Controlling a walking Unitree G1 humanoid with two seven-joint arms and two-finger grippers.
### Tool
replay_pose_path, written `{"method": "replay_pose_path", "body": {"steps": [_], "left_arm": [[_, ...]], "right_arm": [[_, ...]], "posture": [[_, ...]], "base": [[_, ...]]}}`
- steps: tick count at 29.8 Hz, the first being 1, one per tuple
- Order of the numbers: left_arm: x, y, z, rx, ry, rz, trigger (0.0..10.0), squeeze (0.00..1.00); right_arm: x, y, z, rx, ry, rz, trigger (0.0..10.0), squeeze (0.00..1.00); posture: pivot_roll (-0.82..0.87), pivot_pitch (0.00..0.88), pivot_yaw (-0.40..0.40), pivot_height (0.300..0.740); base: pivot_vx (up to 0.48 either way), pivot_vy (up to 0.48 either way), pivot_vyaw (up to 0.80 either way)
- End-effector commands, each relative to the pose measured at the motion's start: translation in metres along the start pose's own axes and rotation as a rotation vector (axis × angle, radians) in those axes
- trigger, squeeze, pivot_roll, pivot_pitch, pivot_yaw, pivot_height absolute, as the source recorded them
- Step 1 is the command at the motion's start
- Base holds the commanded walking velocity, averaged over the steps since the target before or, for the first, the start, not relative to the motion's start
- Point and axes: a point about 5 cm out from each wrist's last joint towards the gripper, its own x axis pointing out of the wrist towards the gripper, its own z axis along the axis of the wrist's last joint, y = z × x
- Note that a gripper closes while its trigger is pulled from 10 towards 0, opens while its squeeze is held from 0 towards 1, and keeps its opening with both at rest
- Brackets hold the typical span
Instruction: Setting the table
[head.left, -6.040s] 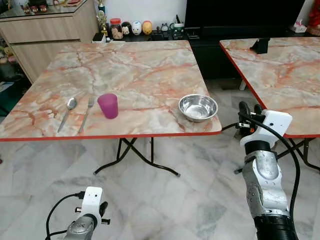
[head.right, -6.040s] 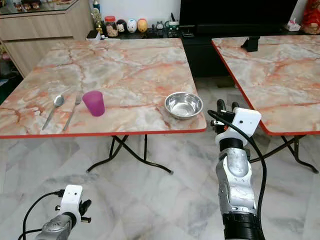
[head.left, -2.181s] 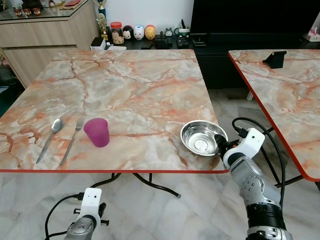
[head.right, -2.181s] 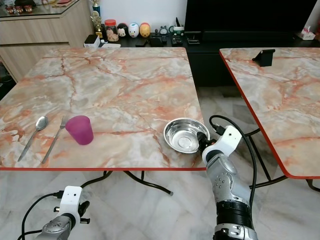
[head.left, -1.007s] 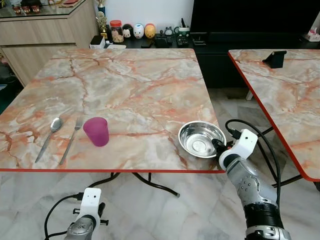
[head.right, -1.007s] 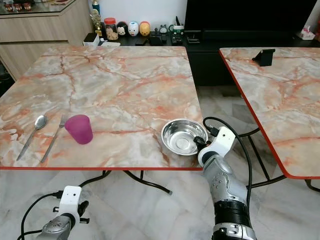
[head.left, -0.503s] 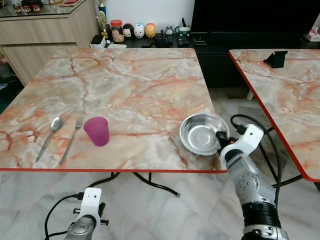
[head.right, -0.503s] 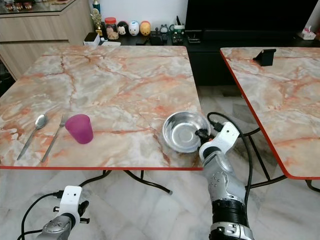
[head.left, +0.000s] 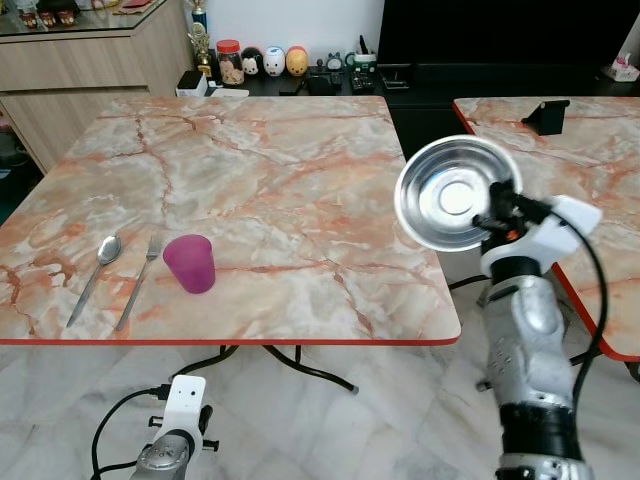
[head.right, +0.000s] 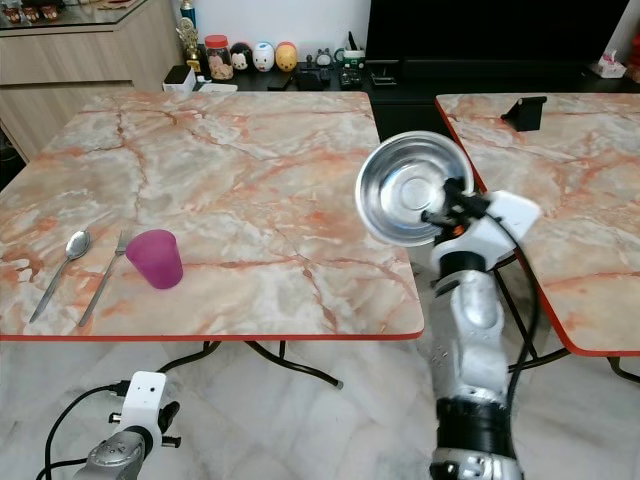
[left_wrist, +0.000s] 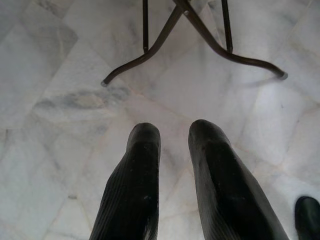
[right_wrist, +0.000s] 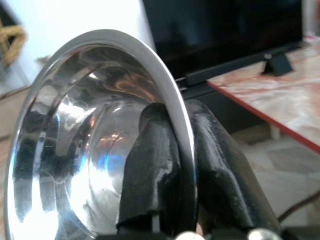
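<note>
Since half a second ago the steel bowl (head.left: 457, 193) has gone from tipped on the worktop's (head.left: 250, 190) lower-right corner to hanging in the air, right of centre in the head view, mouth turned toward the camera. Right pincer (head.left: 497, 213) has it by the rim, one finger inside and one outside. The place setting, i.e. spoon (head.left: 92, 278), fork (head.left: 137, 279) and pink cup (head.left: 189, 263), sits lower left, so the bowl lies well apart from it and I'd guess has to travel leftward across the marble. Left pincer (left_wrist: 175, 185) hangs low over the floor, fingers slightly parted, holding nothing.
</note>
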Motion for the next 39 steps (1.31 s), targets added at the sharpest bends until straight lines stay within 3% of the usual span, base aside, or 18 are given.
{"method": "replay_pose_path", "body": {"steps": [1, 12, 20, 33, 39], "left_arm": [[-0.003, 0.002, -0.011, 0.005, 0.037, 0.008, 10.0, 0.00], [-0.001, -0.001, -0.007, -0.018, 0.030, 0.017, 10.0, 0.00], [-0.002, 0.001, -0.008, -0.016, 0.039, 0.020, 10.0, 0.00], [0.000, 0.000, -0.005, 0.005, 0.033, -0.004, 10.0, 0.00], [-0.002, 0.001, -0.009, -0.005, 0.046, 0.009, 10.0, 0.00]], "right_arm": [[-0.001, 0.007, 0.009, -0.005, -0.054, 0.024, 10.0, 0.00], [0.001, 0.016, 0.009, -0.023, -0.050, 0.060, 10.0, 0.00], [0.002, 0.005, 0.010, -0.037, -0.052, 0.016, 10.0, 0.00], [0.005, 0.011, 0.007, -0.035, -0.035, 0.051, 10.0, 0.00], [0.004, 0.006, 0.008, -0.038, -0.040, 0.028, 10.0, 0.00]], "posture": [[-0.03, 0.000, 0.011, 0.740], [-0.05, 0.000, 0.014, 0.740], [-0.05, 0.000, 0.026, 0.740], [-0.06, 0.000, 0.031, 0.740], [-0.06, 0.000, 0.032, 0.740]], "base": [[0.000, -0.424, 0.00], [0.000, -0.422, 0.00], [0.000, -0.422, 0.00], [0.000, -0.420, 0.00], [0.000, -0.417, 0.00]]}}
